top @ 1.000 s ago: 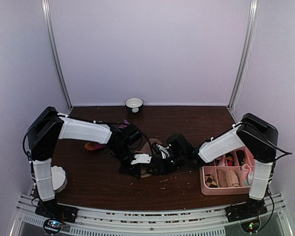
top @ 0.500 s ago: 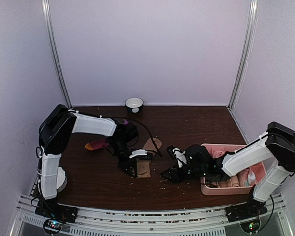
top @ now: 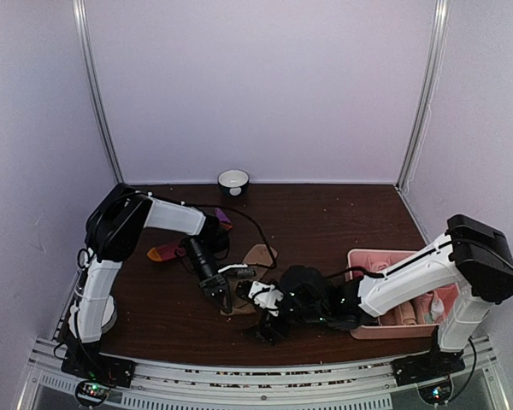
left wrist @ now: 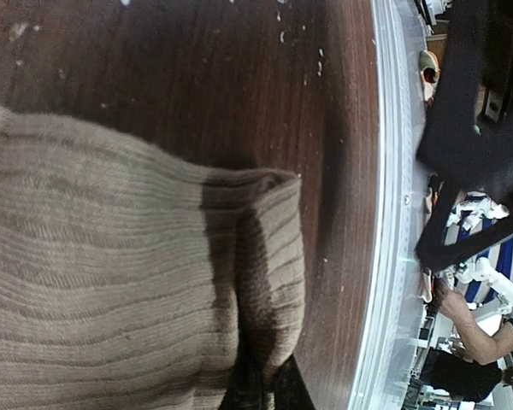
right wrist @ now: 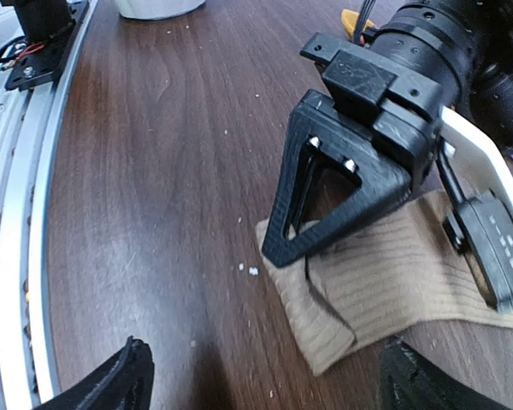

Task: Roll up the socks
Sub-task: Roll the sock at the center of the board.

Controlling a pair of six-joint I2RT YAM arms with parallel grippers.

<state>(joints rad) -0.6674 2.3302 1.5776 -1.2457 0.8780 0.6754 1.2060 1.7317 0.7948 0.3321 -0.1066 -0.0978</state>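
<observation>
Dark brown wood-grain surface (top: 342, 213), flecked all over with pale crumbs (right wrist: 248, 270). Flat near the front middle, a ribbed tan sock (top: 261, 253), one end doubled over. Left of that, a red sock (top: 164, 253) with orange toe. At the far edge, a small bowl (top: 233, 180); on the right, a pink tray (top: 372, 253); at the near left, a white dish (right wrist: 158, 7).

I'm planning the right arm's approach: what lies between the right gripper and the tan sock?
Only bare table with a few pale crumbs, shown in the right wrist view between right gripper and tan sock.
</observation>
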